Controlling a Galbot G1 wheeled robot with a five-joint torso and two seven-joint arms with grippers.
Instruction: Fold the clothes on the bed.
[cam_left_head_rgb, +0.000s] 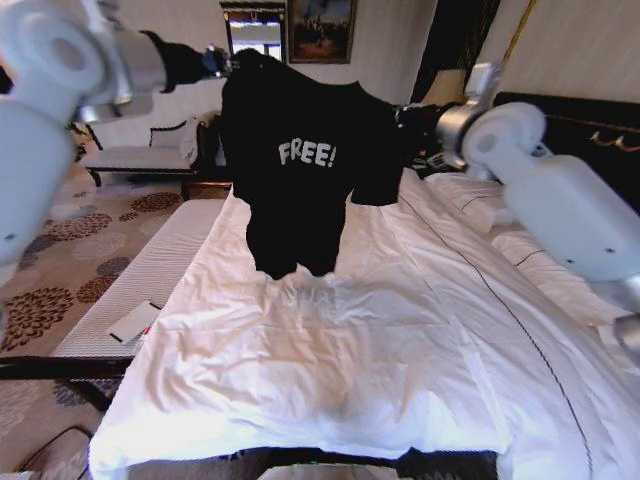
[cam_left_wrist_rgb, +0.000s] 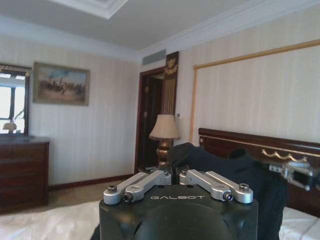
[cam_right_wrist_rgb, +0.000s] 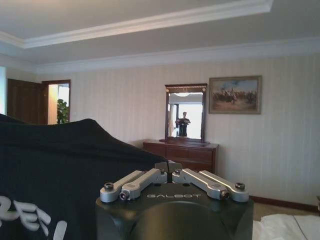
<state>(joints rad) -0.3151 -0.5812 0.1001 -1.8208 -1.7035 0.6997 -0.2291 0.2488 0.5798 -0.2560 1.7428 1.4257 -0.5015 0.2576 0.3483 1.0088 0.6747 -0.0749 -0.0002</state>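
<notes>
Striped pale wallpaper, a patterned carpet (cam_left_head_rgb: 60, 250) and one pale chaise bench (cam_left_head_rgb: 140, 150) form the backdrop of this bedroom. One bed (cam_left_head_rgb: 400, 330) runs away from the robot, white duvet smoothed, dark headboard at the far right, with two white pillows (cam_left_head_rgb: 480, 200) counted beside it. One framed painting (cam_left_head_rgb: 320, 28) hangs on the far wall, and one table lamp (cam_left_wrist_rgb: 164, 128) stands by the doorway in the left wrist view.

One garment is present: the black T-shirt (cam_left_head_rgb: 305, 170). It is held up in the air above the far half of the bed, front facing the robot, pale "FREE!" lettering upright on the chest. Its long axis is vertical, collar uppermost, hem hanging down to just above the duvet; the lower edge is bunched and uneven. The shoulder line slopes down to the right across the head view.

Two grippers are at work. The left gripper (cam_left_head_rgb: 215, 62) sits at the left shoulder of the shirt, fingers (cam_left_wrist_rgb: 150, 181) pressed together on the black cloth. The right gripper (cam_left_head_rgb: 408, 115) sits at the right shoulder, slightly lower, fingers (cam_right_wrist_rgb: 197, 177) likewise pinching the fabric, which drapes away beside it in the right wrist view.
</notes>
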